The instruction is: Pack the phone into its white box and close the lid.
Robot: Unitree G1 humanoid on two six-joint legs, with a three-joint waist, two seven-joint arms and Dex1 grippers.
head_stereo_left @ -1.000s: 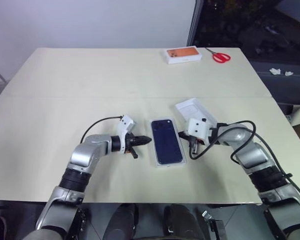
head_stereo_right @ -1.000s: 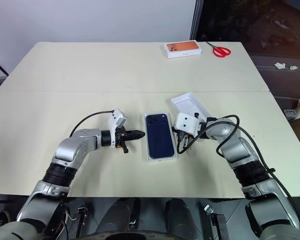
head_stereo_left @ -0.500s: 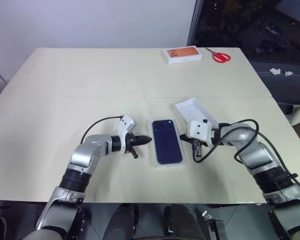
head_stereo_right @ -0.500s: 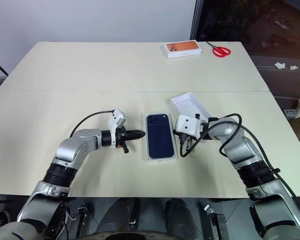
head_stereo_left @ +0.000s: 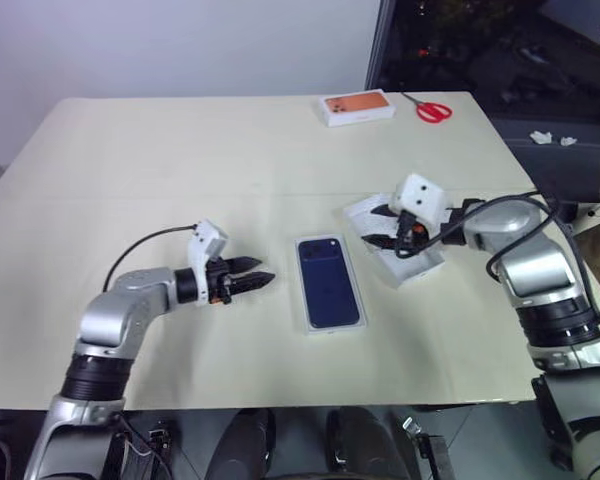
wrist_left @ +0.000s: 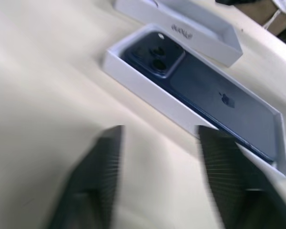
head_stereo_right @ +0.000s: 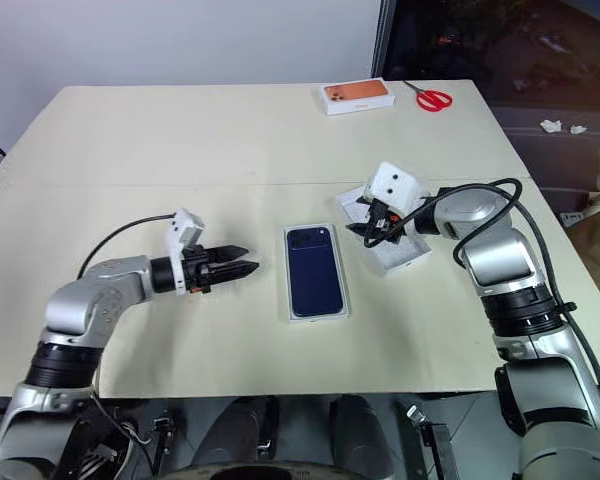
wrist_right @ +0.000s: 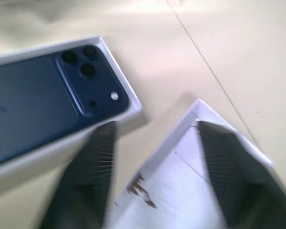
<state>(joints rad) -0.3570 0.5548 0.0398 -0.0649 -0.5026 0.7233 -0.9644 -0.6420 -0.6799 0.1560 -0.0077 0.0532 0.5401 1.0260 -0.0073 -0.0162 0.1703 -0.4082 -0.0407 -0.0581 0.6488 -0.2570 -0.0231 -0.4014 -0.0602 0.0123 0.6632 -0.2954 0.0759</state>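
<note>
While boxed, phone (head_stereo_left: pixel 329 281) (bare table (head_stereo_left: pixel 180 160) around).

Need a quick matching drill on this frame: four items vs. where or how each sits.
Items:
1. phone
2. lid
3. scissors
4. left hand

States:
A. red handles, at the table's far right edge
B. lying back up inside the white box
C. open, empty, left of the box, off it
D. inside up, on the table right of the box, under the right hand

Pairs: 1-B, 2-D, 3-A, 4-C
</note>
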